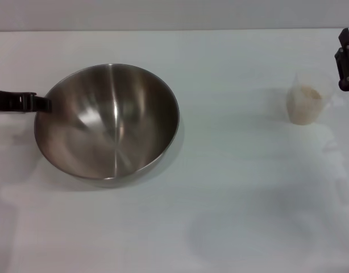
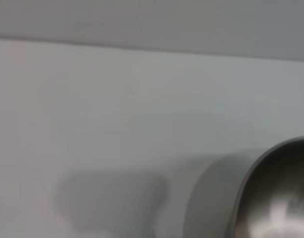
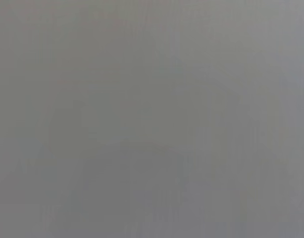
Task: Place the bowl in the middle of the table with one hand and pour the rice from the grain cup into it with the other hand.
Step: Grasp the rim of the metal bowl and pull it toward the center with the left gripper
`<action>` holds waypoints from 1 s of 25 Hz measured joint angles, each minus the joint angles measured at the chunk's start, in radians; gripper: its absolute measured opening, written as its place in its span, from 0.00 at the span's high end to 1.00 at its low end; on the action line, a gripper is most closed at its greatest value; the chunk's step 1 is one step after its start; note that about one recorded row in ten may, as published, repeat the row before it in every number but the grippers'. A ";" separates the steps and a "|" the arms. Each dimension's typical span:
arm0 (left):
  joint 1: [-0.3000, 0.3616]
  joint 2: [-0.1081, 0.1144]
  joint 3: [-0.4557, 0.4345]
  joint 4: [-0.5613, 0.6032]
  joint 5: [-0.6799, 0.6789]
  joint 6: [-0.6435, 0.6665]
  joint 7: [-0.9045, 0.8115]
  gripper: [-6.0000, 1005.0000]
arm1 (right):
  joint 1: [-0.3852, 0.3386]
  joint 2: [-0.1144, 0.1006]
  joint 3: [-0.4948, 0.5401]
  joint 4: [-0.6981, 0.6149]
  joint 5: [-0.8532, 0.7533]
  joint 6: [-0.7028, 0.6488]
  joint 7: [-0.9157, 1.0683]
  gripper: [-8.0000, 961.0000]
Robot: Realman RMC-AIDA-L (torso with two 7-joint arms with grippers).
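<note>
One bowl [image 1: 109,122], one grain cup [image 1: 306,103] and two grippers show on a plain white counter [image 1: 231,199] that meets a pale grey wall at its far edge. The bowl sits left of the counter's middle, mouth up and tipped slightly, with the left gripper [image 1: 41,103] at its left rim, the fingers part open, not yet pinching the rim. Well to the bowl's right the cup stands upright, long axis vertical, part full of rice [image 1: 304,108], and the right gripper [image 1: 346,62] hangs just right of it; whether its fingers are wide or narrow I cannot tell.
</note>
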 joint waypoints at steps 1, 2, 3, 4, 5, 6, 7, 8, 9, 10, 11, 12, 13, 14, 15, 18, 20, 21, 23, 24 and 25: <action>0.000 0.000 0.000 0.000 0.000 0.000 0.000 0.44 | 0.000 0.000 0.000 0.000 0.000 0.000 0.000 0.51; -0.006 0.000 -0.005 0.006 0.000 -0.010 0.001 0.44 | 0.000 0.000 0.000 0.000 0.000 -0.001 0.000 0.51; -0.012 0.001 -0.009 0.013 0.001 -0.020 0.004 0.44 | 0.000 0.000 0.000 0.000 0.000 -0.001 0.000 0.51; -0.015 0.001 -0.011 0.018 0.001 -0.027 0.007 0.44 | 0.000 0.000 0.000 0.001 0.000 -0.003 0.000 0.51; -0.017 0.001 -0.015 0.027 0.003 -0.033 0.013 0.44 | 0.000 0.000 0.000 0.001 0.000 -0.010 0.000 0.51; -0.017 0.001 -0.015 0.027 0.003 -0.033 0.013 0.44 | 0.000 0.000 0.000 0.001 0.000 -0.010 0.000 0.51; -0.018 0.000 -0.018 0.032 0.005 -0.033 0.014 0.44 | -0.001 0.000 0.000 0.002 0.000 -0.012 0.000 0.51; -0.020 0.000 -0.020 0.043 0.007 -0.033 0.014 0.44 | -0.001 0.000 0.000 0.002 0.000 -0.014 0.000 0.51; -0.023 0.000 -0.021 0.054 0.009 -0.033 0.014 0.44 | -0.001 0.000 0.000 0.002 0.000 -0.017 0.000 0.51; -0.025 0.000 -0.021 0.064 0.011 -0.033 0.015 0.44 | -0.002 0.000 0.000 0.002 -0.003 -0.022 0.000 0.51; -0.028 0.000 -0.021 0.072 0.011 -0.034 0.017 0.44 | -0.002 0.000 0.000 0.002 -0.003 -0.022 0.000 0.51; -0.032 0.000 -0.021 0.084 0.012 -0.039 0.024 0.44 | -0.002 0.000 0.000 0.002 -0.006 -0.026 0.000 0.51; -0.038 0.000 -0.021 0.097 0.012 -0.046 0.032 0.44 | -0.003 0.000 0.000 0.002 -0.008 -0.030 0.000 0.51; -0.044 0.000 -0.024 0.108 0.011 -0.054 0.039 0.44 | -0.003 0.001 0.000 0.002 -0.011 -0.035 0.000 0.51; -0.052 -0.001 -0.032 0.121 0.009 -0.064 0.042 0.44 | -0.004 0.001 0.000 0.003 -0.012 -0.049 0.000 0.51; -0.065 -0.003 -0.047 0.134 0.014 -0.080 0.047 0.56 | -0.005 0.001 0.000 0.004 -0.012 -0.061 0.000 0.52; -0.072 -0.004 -0.020 0.118 0.044 -0.083 0.052 0.64 | -0.005 0.001 0.000 0.005 -0.012 -0.067 0.000 0.52; -0.072 -0.004 -0.020 0.118 0.044 -0.083 0.052 0.68 | -0.005 0.001 0.000 0.005 -0.012 -0.070 0.000 0.52; -0.077 -0.004 -0.002 0.112 0.056 -0.085 0.052 0.75 | -0.005 0.001 0.000 0.005 -0.012 -0.076 0.000 0.52; -0.081 -0.004 0.006 0.112 0.061 -0.086 0.053 0.79 | -0.005 0.002 0.000 0.005 -0.012 -0.076 0.000 0.52; -0.085 -0.004 0.009 0.114 0.062 -0.086 0.054 0.82 | -0.006 0.002 0.000 0.006 -0.012 -0.077 0.000 0.52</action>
